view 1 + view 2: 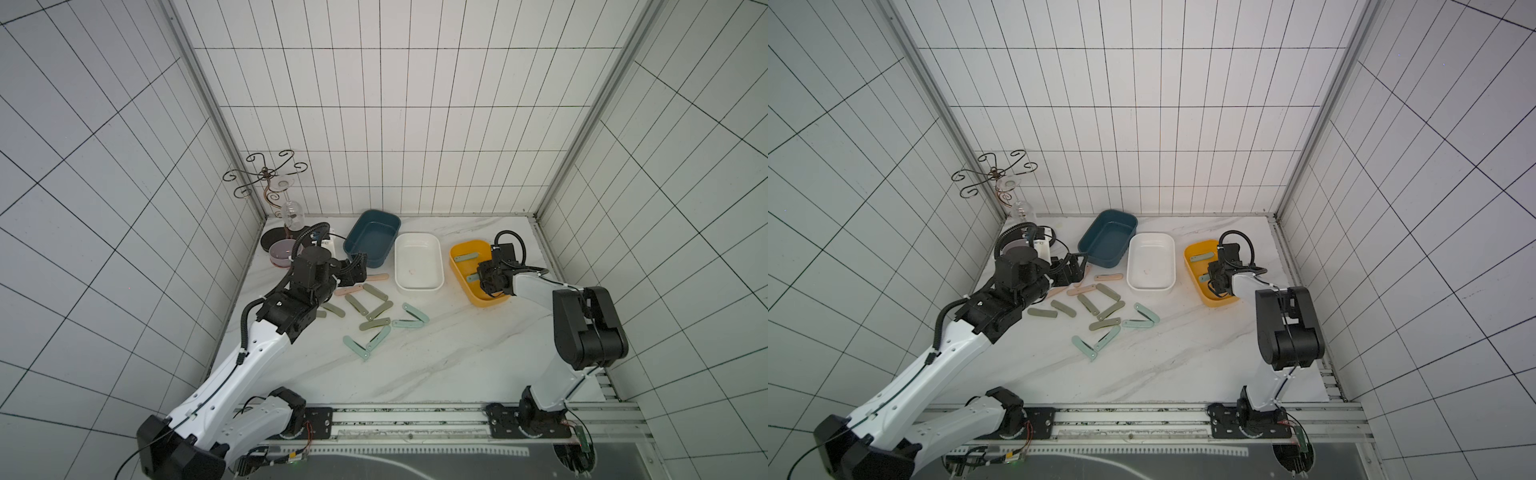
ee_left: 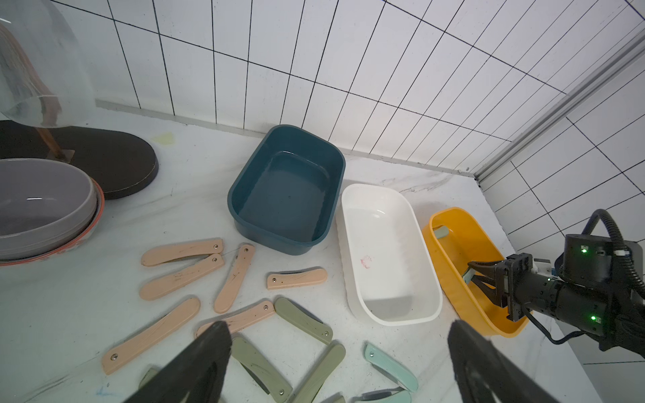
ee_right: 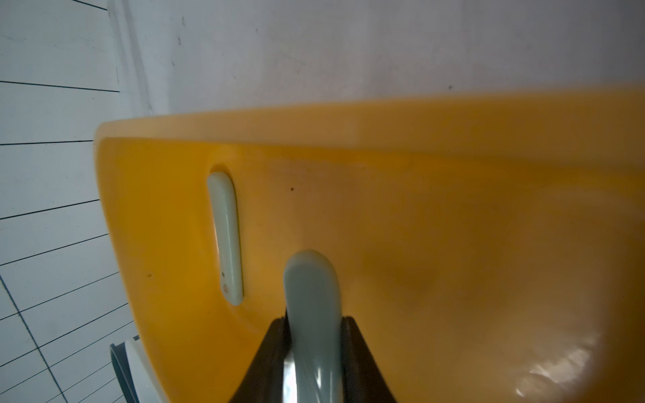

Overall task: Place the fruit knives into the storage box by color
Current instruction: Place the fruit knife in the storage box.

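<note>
The right wrist view shows the grip plainly: the right hand (image 3: pixel 312 324) is clamped on a mint knife (image 3: pixel 310 279) inside the yellow box (image 3: pixel 453 167) at far right, with a second mint knife (image 3: pixel 226 237) beside it. The left hand (image 2: pixel 336 335), spread wide and empty, hangs over pink knives (image 2: pixel 181 249) on the bench (image 2: pixel 195 195). Its arm partly hides them in both top views.

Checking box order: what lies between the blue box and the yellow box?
Only the white box lies between the blue box and the yellow box, shown in both top views.
</note>
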`<state>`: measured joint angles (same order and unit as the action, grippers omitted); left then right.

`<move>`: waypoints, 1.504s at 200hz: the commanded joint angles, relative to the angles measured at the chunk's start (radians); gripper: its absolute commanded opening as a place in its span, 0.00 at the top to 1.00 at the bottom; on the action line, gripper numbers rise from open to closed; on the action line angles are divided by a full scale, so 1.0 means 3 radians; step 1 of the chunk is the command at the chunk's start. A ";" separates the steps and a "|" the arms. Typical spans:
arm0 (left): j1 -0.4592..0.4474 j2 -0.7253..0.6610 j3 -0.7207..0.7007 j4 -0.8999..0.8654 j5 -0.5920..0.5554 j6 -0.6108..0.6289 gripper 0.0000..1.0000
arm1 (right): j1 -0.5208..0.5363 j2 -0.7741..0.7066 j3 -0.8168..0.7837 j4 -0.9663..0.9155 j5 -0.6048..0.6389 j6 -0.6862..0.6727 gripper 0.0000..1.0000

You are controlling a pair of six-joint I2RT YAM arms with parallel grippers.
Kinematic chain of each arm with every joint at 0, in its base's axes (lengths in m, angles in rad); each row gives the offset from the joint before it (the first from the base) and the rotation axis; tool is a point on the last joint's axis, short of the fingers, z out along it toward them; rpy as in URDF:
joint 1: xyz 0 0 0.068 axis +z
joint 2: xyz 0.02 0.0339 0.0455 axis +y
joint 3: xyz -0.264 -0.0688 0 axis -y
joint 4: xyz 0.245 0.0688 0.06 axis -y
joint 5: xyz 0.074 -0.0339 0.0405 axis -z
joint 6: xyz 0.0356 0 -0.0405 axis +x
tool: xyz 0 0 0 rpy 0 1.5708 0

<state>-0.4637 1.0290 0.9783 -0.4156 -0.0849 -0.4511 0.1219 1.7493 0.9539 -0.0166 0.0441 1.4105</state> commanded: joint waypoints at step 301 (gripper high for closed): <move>-0.0014 -0.0014 0.0063 -0.0009 -0.0117 0.0103 0.03 | 0.0027 0.0755 0.0999 -0.0217 -0.0062 -0.0124 0.58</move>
<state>-0.4637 1.0336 0.9779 -0.4168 -0.1081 -0.4263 0.1249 1.9469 1.1755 -0.0364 0.0471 1.3712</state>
